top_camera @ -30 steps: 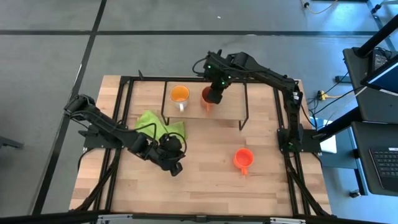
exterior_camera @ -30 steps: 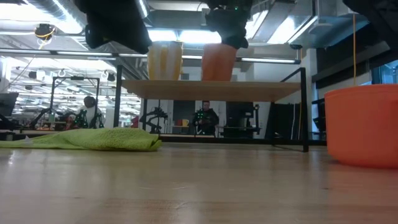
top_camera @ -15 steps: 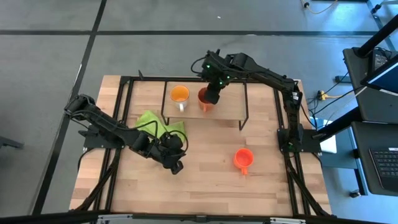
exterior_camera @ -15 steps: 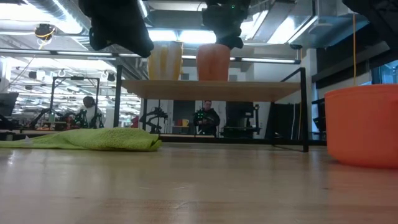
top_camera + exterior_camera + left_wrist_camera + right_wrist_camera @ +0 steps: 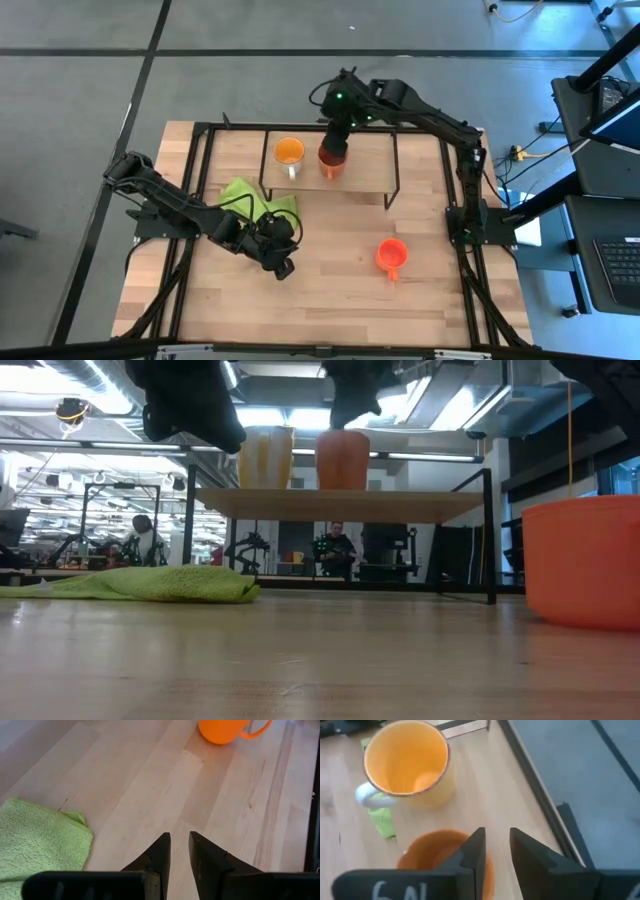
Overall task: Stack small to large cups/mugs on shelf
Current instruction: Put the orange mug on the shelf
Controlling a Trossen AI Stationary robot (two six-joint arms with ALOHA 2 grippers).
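Note:
The brownish-orange mug [image 5: 332, 160] [image 5: 342, 458] [image 5: 440, 857] stands upright on the light-wood shelf [image 5: 365, 178] [image 5: 340, 503], close beside the yellow-orange mug [image 5: 289, 152] [image 5: 265, 457] [image 5: 407, 762] with the white handle. My right gripper [image 5: 335, 140] [image 5: 345, 420] [image 5: 497, 832] hovers just above the brownish mug's far rim, open by a narrow gap and touching nothing. The red-orange mug [image 5: 391, 256] [image 5: 580, 560] [image 5: 222, 729] stands on the tabletop near the right side. My left gripper [image 5: 284, 268] [image 5: 179, 837] is slightly open and hangs over bare wood at mid-table.
A green cloth [image 5: 255, 200] [image 5: 140, 582] [image 5: 35, 845] lies on the table in front of the shelf's left end. The shelf's black wire legs [image 5: 392, 190] stand at its corners. Black rails [image 5: 195, 200] run along the table's left and right sides.
My right gripper carried the brownish-orange mug a little toward the table's left, closer to the yellow mug, then came off it, rising and drawing back toward the far edge. The mug stays upright on the shelf. The left arm shifted only slightly.

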